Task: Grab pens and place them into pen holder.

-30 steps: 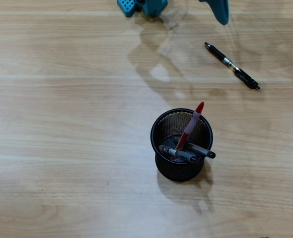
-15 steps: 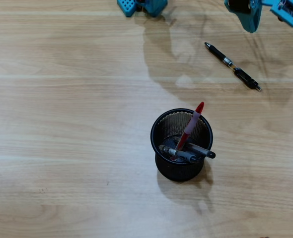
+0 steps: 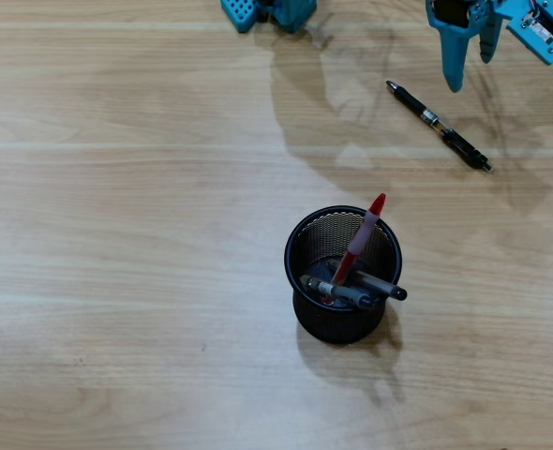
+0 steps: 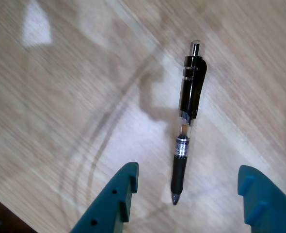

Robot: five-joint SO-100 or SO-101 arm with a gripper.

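The black wire-mesh pen holder stands at the table's middle. A red translucent pen leans in it, its cap over the right rim, beside a grey-and-white pen and a dark pen. A clear pen with black cap and grip lies diagonally on the wood at upper right. My teal gripper hovers open just above it. In the wrist view the pen lies lengthwise, its tip between my spread fingers, and my gripper is open and empty.
The arm's teal base is at the top edge. Light wood table stretches to the left and below the holder.
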